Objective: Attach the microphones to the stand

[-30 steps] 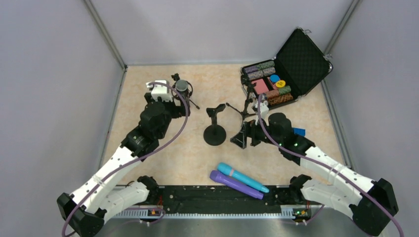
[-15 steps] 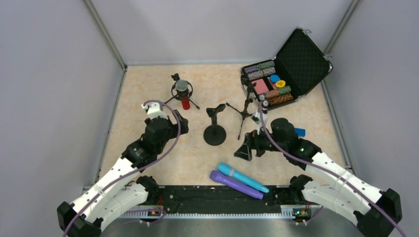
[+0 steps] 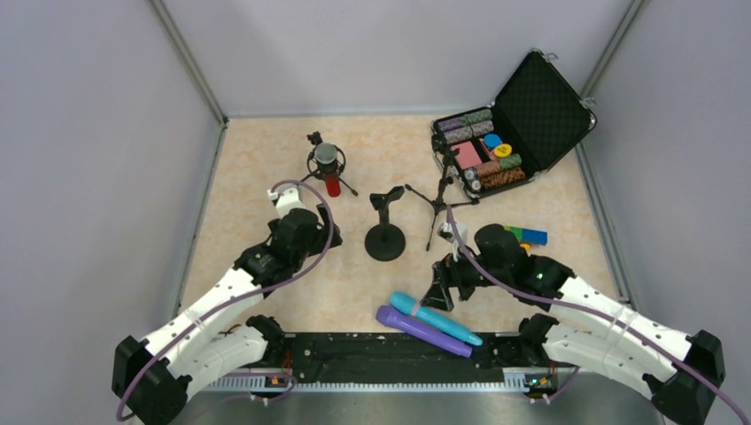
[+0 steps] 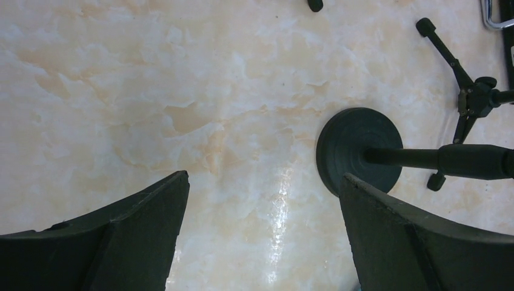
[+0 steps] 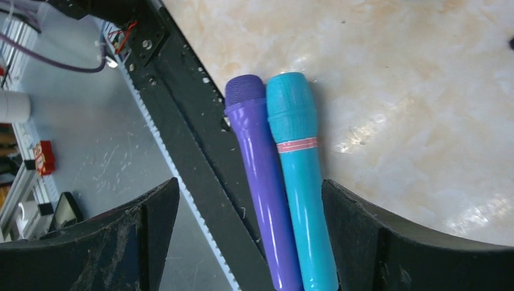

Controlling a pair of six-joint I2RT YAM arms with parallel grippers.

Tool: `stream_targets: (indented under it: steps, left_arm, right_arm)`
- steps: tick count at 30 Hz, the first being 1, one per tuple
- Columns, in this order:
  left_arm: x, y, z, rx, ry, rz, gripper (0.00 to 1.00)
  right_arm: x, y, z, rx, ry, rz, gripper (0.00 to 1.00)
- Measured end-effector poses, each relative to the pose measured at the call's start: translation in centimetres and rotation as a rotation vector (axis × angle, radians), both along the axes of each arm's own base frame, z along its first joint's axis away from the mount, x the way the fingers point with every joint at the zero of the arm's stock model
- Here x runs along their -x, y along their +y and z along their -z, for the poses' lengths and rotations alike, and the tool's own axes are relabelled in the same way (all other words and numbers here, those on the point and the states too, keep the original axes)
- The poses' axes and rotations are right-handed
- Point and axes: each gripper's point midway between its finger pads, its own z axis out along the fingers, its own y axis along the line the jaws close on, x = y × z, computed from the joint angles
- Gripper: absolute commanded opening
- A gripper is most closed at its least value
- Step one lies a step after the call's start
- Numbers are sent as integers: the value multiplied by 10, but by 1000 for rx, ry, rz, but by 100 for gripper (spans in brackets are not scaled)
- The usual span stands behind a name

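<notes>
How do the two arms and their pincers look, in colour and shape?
Both the left arm and the right arm have white lower links and black upper joints, each with a purple cable looping along it. The left pincer and right pincer have broad, curved, matte black fingers.

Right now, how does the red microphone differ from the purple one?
The red microphone sits mounted in a small tripod stand at the far left of the table. The purple microphone lies flat at the near edge, partly over the black rail, touching the light blue microphone. The red microphone has a grey head, while the purple microphone's head is purple like its body. Only the purple one is a handheld microphone, and neither is being gripped.
</notes>
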Motion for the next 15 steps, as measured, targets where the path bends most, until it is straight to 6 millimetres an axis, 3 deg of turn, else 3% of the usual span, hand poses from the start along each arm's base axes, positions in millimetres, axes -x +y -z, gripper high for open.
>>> stream_targets:
  steps: [2,3,7,15]
  left_arm:
    - [-1,-1,-2,-30,17,17,93]
    - [-3,-2,-5,-41,14,28,98]
    - [-6,-2,-21,-51,-22,46,99]
    - [-4,28,-31,-186,-75,-5,99]
  right_arm:
    - [8,4,-2,2,-6,-39,84]
    - [11,7,-3,5,-7,-57,84]
    - [18,10,5,47,1,-92,84]
    - [21,14,16,137,-26,-127,84]
